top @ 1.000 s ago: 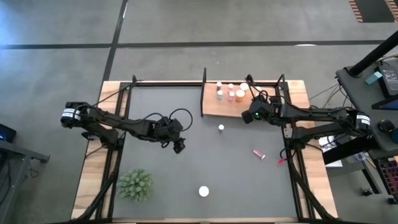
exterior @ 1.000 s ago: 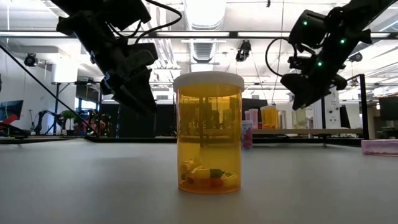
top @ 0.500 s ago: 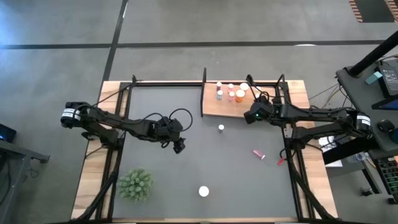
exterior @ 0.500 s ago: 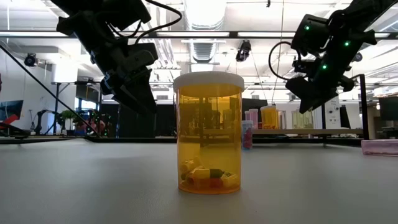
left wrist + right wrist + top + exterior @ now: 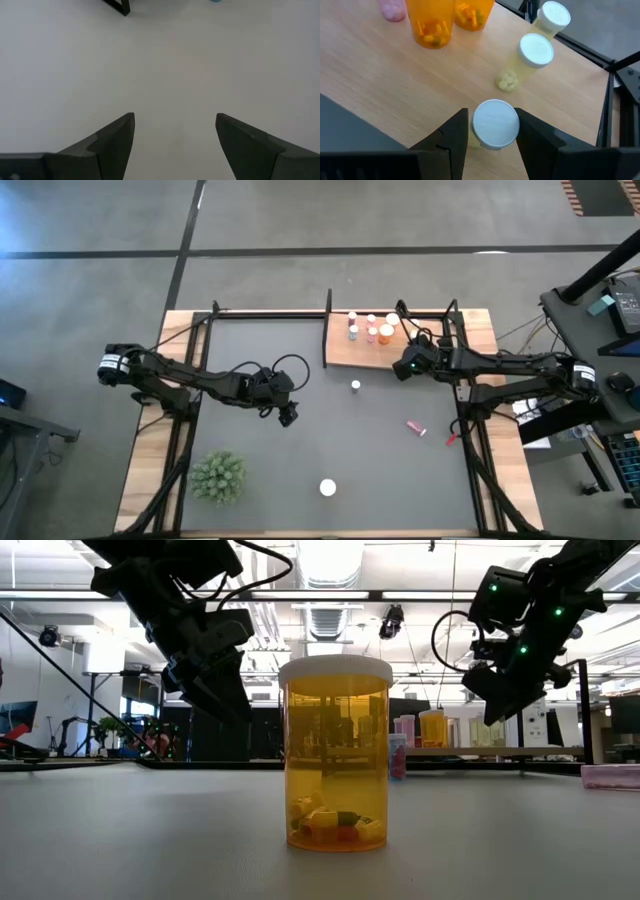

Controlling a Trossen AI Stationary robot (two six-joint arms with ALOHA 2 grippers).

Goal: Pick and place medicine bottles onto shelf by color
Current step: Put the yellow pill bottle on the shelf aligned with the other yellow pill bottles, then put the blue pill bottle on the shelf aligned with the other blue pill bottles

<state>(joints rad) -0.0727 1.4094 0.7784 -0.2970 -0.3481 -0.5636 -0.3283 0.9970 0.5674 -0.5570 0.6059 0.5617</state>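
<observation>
While the left gripper [image 5: 288, 418] waited open and empty mid-mat, the right gripper [image 5: 491, 131] stood over the shelf [image 5: 380, 90], its fingers loosely bracketing an upright white-capped bottle [image 5: 494, 123] set there, apparently being released.

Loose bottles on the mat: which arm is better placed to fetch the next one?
Probably the left. The left gripper hangs open and empty over the mat, while the right gripper on the shelf straddles a white-capped bottle.
</observation>
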